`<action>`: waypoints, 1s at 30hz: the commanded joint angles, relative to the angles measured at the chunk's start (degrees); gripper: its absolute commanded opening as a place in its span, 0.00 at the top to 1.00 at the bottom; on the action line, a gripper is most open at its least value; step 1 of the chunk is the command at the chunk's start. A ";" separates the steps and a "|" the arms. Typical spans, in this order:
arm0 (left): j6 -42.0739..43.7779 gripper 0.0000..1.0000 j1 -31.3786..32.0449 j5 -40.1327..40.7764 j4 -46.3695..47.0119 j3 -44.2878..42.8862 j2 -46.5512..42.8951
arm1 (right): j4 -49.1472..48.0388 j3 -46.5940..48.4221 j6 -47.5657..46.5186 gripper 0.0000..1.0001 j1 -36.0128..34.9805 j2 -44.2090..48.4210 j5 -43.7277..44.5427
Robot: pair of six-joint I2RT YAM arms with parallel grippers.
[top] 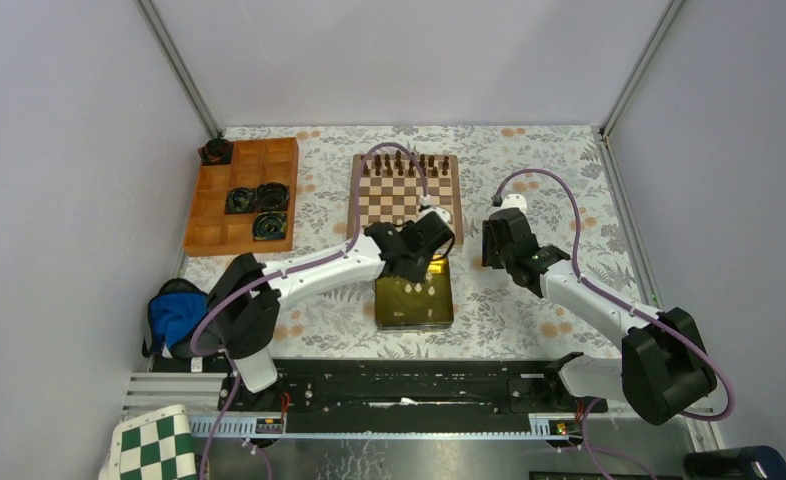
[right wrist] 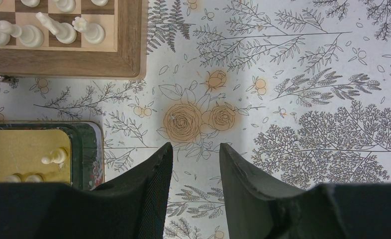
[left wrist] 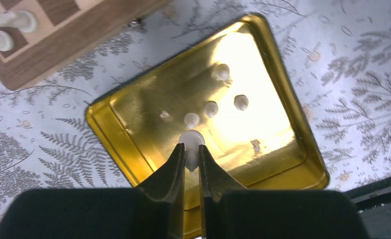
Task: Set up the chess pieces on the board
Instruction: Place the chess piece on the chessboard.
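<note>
The wooden chessboard (top: 406, 192) lies at the back middle of the table, with dark pieces along its far rows. Cream-white pieces stand on its near corner in the right wrist view (right wrist: 59, 30) and the left wrist view (left wrist: 15, 21). My left gripper (left wrist: 191, 152) is over the gold tin (left wrist: 134, 154), shut on a cream-white pawn (left wrist: 191, 142) held base outward. Several more cream pawns (left wrist: 211, 108) lie in the tin. My right gripper (right wrist: 196, 152) is open and empty over the floral cloth, right of the tin (right wrist: 86, 149) and the board's near corner (right wrist: 129, 59).
An orange wooden compartment tray (top: 241, 195) with dark bundles stands at the back left. A blue cloth (top: 174, 315) lies at the left front. A green-and-white checkered mat (top: 154, 445) shows at the bottom left. Grey walls enclose the table.
</note>
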State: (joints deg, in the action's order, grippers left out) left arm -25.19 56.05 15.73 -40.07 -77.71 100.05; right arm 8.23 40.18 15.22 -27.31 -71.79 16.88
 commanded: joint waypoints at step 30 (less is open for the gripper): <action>-2.53 1.00 -21.80 -3.14 -0.28 -15.16 13.60 | -2.43 1.16 -0.48 0.54 0.42 0.25 0.43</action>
State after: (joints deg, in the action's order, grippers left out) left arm -26.72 35.42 13.98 -41.85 -90.26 112.18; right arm 7.84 40.18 15.22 -27.31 -71.88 16.91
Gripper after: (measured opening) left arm 0.164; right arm 0.463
